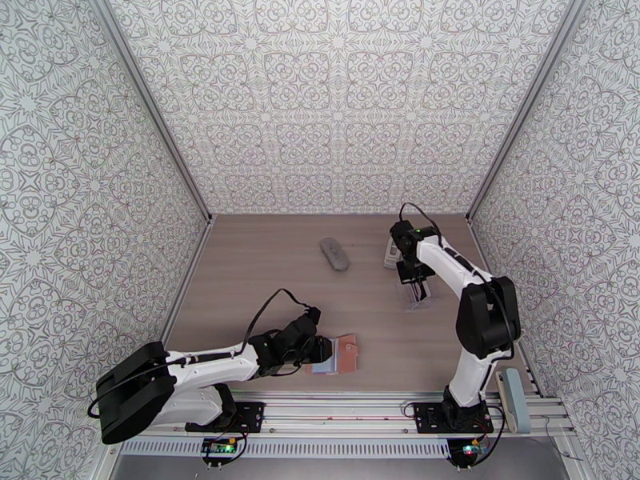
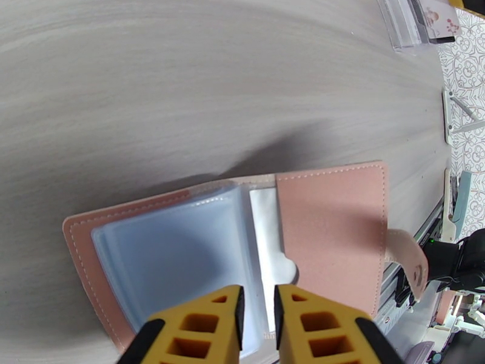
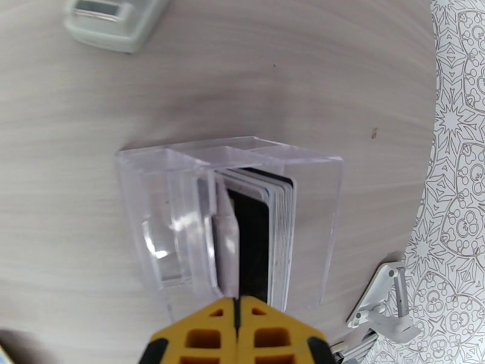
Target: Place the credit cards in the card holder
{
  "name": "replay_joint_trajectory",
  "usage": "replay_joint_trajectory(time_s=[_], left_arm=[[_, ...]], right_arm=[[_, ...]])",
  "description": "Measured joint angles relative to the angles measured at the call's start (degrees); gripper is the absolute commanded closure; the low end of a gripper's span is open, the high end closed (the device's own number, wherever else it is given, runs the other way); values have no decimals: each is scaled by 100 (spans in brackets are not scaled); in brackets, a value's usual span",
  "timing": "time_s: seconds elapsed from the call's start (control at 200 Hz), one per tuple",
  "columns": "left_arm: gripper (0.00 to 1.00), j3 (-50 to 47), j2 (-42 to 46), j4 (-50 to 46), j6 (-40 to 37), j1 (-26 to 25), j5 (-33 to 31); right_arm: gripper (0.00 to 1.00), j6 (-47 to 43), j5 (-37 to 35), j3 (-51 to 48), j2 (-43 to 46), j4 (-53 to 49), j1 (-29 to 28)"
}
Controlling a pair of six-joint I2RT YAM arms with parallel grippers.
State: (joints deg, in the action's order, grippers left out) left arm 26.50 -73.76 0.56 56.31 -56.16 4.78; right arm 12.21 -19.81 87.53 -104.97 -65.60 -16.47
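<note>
Right of centre, the right end effector (image 3: 237, 306) is closed atop credit cards (image 3: 277, 225) upright in a clear stand (image 3: 163, 195), likely to pluck one; the left end effector (image 2: 259, 297), grip impossible to tell, seemingly steadies the open card holder (image 2: 330, 232).

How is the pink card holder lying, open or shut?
Open: the card holder lies spread flat on the table, clear sleeves exposed, facing up.

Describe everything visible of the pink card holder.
The card holder lies open and flat on the wood-grain table, close to its near edge. Its pink, leather-like cover has stitched edges and a snap tab; clear sleeves lie inside. The left fingers, narrowly apart, straddle a sleeve's near edge; grip unclear.
</note>
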Motion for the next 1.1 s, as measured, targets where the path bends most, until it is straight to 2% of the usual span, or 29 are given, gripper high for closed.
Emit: replay_joint_trajectory(time_s=[0.27, 0.515, 0.71, 0.965, 1.1], left_arm=[[76, 15, 72, -125, -46, 0, -2], [76, 26, 398, -249, -133, 2, -20], [75, 33, 737, -251, -282, 203, 68], [70, -20, 1519, -31, -450, 931, 787], [62, -76, 1971, 35, -579, 1182, 1185]], right_arm=[[100, 0, 284, -28, 343, 0, 0], [100, 2, 925, -269, 938, 162, 0], [100, 44, 1980, -715, 1532, 638, 0], [100, 221, 3773, -1458, 2319, 1521, -4], [100, 337, 4730, -1899, 2573, 2013, -85]])
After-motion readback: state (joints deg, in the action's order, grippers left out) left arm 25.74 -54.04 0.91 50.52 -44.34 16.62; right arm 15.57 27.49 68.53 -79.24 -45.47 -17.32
